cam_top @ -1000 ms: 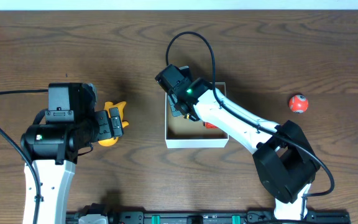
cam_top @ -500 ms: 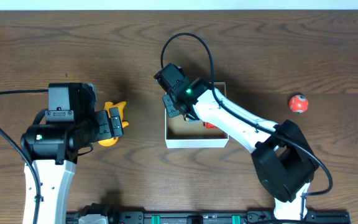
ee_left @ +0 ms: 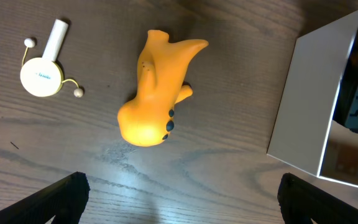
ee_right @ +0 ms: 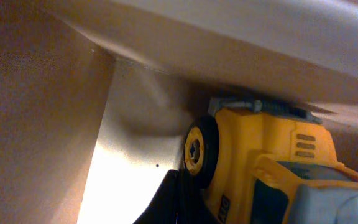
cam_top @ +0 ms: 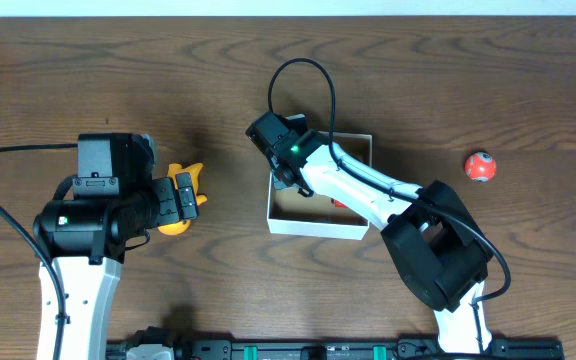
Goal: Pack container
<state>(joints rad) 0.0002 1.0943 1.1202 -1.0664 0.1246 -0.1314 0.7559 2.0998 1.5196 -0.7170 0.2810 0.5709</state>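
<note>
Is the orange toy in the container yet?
No, the orange toy lies on the table, outside the container and clear of its white wall.

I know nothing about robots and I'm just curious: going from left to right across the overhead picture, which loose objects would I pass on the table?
In order: yellow toy → container → red ball.

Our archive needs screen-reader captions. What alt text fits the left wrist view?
A yellow-orange toy animal lies on the dark wooden table, ahead of the open left gripper, whose fingertips show in the bottom corners. A small white toy drum lies upper left; the white-walled container stands at right.
</note>
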